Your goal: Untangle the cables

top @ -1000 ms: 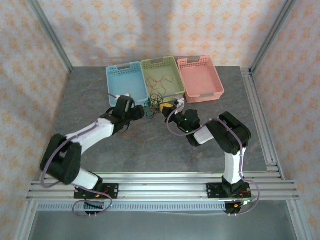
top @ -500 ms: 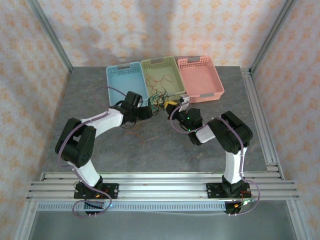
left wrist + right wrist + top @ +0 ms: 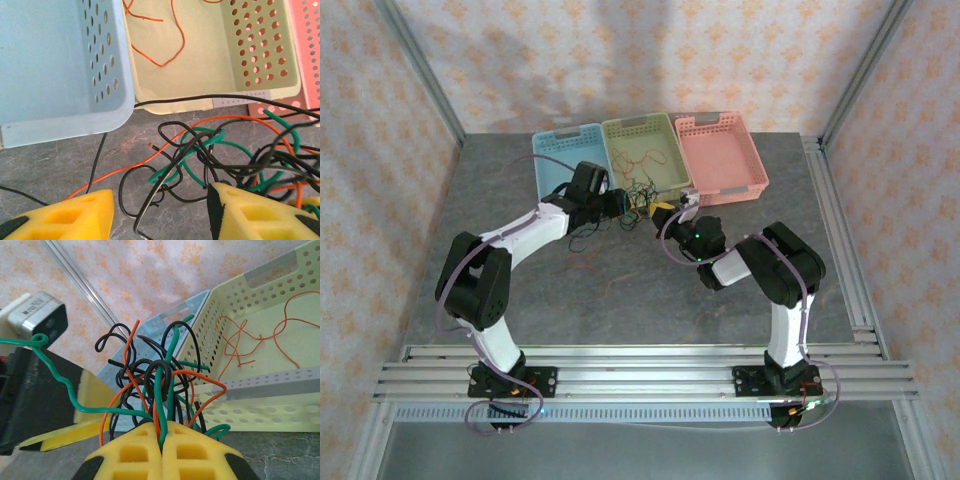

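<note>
The cables [image 3: 638, 204] form a small knot of black, green and red-orange wire held up off the table, just in front of the green basket [image 3: 665, 128]. My right gripper [image 3: 161, 436] is shut on green and red-orange strands at the base of the knot [image 3: 155, 372], which stands lifted above its fingers. My left gripper [image 3: 160, 220] is open, its yellow fingers [image 3: 65, 217] either side of black and green loops [image 3: 200, 150] at the knot's left edge. In the top view the left gripper [image 3: 616, 204] and right gripper [image 3: 668, 211] face each other across the knot. Loose red-orange wire [image 3: 170, 35] lies inside the green basket.
A blue basket [image 3: 548, 150], the green basket and a pink basket [image 3: 752, 165] stand in a row at the back, close behind the knot. A black strand [image 3: 95, 165] trails toward the left arm. Loose black and red-orange wire lies on the table [image 3: 620, 290] in front of the left gripper.
My left arm has swung its gripper right and farther back, up to the knot's left side. The right gripper has shifted slightly back and stays shut on the strands.
</note>
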Motion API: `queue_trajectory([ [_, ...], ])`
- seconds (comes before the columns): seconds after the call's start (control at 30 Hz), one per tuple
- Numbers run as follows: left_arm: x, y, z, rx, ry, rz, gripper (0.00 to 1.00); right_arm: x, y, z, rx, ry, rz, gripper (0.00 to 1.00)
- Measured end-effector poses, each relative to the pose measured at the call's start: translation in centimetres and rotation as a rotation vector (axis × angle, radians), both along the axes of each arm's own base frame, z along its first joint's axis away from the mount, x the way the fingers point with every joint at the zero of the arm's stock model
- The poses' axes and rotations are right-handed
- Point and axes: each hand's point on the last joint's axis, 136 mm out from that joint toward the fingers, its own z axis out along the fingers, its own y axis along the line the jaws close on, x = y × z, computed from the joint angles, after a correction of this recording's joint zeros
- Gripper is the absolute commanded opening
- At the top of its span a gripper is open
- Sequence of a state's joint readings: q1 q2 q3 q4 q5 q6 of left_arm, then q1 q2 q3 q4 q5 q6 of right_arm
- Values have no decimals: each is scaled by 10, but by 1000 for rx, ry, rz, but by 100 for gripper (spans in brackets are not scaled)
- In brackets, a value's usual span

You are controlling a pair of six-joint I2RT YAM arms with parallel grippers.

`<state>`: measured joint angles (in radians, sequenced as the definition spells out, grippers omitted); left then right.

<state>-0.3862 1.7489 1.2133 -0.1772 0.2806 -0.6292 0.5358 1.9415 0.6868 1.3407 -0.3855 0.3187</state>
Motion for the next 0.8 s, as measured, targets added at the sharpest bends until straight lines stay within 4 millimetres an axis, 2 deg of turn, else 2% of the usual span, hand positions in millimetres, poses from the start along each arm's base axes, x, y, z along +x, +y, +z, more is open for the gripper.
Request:
queue_trajectory([
  [0.13,-2,1,-19,17,47,2,44,0,0,0,0,0,0,0],
  [0.27,-4,2,-29,28,73,3,38,0,0,0,3,2,1,0],
  [0.63,-3,1,-34,28,84,7,16,-1,1,0,3,3,8,0],
  [0.7,-3,1,-34,28,84,6,8,-1,1,0,3,3,8,0],
  [0.73,-3,1,-34,29,84,6,0,-1,1,0,3,3,8,0],
  [0.8,-3,2,-34,33,82,8,0,-1,1,0,3,3,8,0],
])
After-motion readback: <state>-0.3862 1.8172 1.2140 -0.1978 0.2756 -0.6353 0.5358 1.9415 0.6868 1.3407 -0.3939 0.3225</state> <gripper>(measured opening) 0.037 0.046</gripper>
